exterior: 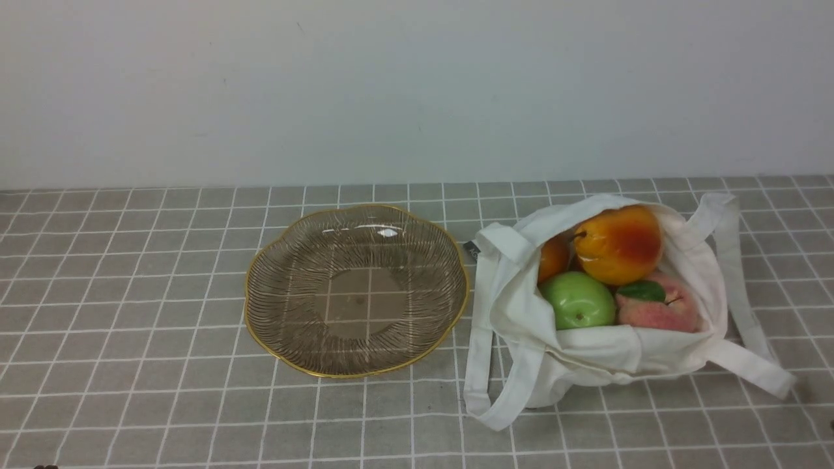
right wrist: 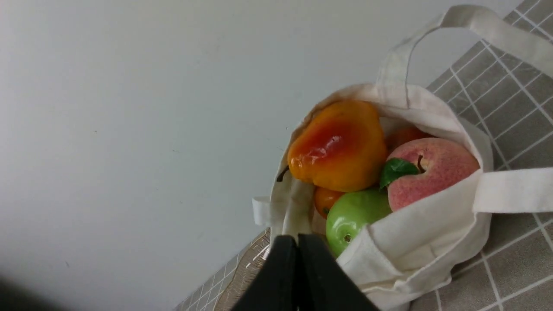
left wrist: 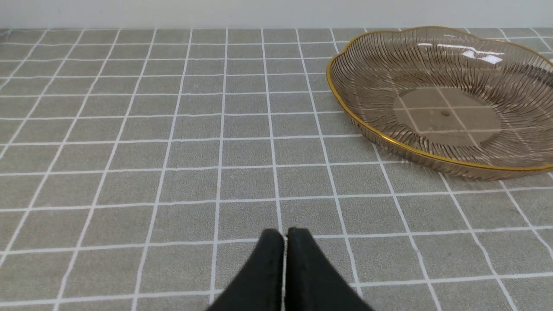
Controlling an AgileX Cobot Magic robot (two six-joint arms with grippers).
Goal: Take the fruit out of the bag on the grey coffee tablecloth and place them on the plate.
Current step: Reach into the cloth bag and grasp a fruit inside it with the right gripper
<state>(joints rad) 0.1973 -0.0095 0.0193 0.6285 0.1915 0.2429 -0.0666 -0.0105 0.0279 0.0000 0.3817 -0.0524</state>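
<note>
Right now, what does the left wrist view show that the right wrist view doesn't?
Only the left wrist view: the left gripper, shut, and most of the plate, with no fruit in it. Only the right wrist view: the right gripper, shut, near the bag holding the pear, peach, green apple and small orange. Both: the grey coffee tablecloth and the plate, though the right wrist view catches just a sliver of it.

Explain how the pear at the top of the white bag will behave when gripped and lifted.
The pear looks glossy, with bright highlights, so it may slip in a pinch. Its rounded, tapering body could roll once set down. It rests on other fruit inside the soft bag, so neighbours may shift when it leaves.
</note>
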